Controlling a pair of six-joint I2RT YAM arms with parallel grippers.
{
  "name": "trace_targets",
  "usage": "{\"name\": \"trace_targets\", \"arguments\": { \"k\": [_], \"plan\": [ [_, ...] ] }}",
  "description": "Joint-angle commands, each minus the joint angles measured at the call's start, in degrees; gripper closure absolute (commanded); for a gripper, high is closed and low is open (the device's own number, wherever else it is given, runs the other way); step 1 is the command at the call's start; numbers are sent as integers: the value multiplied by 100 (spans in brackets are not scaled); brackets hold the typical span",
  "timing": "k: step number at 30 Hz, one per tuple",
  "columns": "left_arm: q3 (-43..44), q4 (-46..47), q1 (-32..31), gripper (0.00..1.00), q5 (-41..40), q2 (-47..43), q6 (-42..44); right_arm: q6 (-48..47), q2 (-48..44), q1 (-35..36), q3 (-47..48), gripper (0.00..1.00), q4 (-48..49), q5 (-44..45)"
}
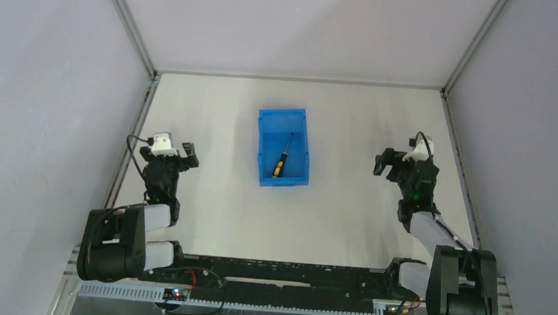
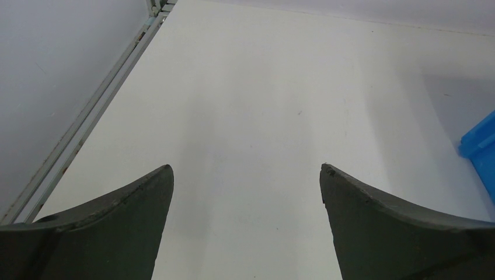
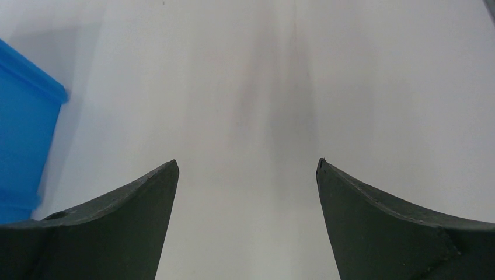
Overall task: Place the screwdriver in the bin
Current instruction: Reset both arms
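Top external alone shows screwdriver (image 1: 282, 161) in bin (image 1: 284, 113), left gripper (image 2: 246, 167), right gripper (image 3: 247, 162) jaws apart

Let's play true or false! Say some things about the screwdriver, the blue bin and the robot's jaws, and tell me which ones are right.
1. The screwdriver lies inside the bin. True.
2. The left arm grips the screwdriver in its jaws. False: its jaws are open and empty.
3. The right arm has open jaws with nothing between them. True.
4. The bin is tipped onto its side. False: it sits upright on the table.
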Motion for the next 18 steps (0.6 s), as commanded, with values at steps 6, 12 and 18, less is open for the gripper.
{"name": "trace_targets", "arguments": {
  "k": [6, 12, 18],
  "plan": [
    [67, 316, -26, 0, -11, -49, 80, -163, 153, -30, -831, 4, 1936, -170],
    [59, 316, -24, 0, -11, -46, 79, -193, 450, 30, -1139, 4, 2675, -98],
    [70, 316, -30, 0, -11, -44, 83, -265, 852, 65, -1119, 4, 2975, -188]
  ]
}}
